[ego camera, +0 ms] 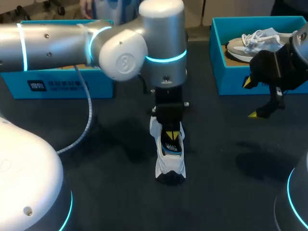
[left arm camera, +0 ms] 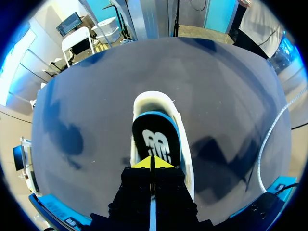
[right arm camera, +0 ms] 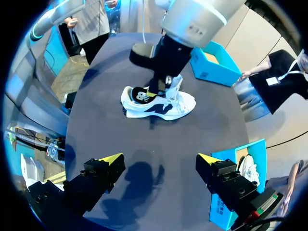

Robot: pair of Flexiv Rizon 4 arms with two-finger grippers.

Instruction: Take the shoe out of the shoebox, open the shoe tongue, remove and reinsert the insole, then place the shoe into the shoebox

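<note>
Right hand [right arm camera: 160, 159] (spread wide) hovers near the white shoe [right arm camera: 163, 107]

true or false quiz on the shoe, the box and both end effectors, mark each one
1. The white shoe stands on the table, outside any box. True.
2. The right end effector is shut on that shoe. False: it is open, empty and well apart from it.
3. The blue shoebox is empty. False: another shoe lies inside.
4. The left end effector has its yellow tips together at the black insole. True.
</note>
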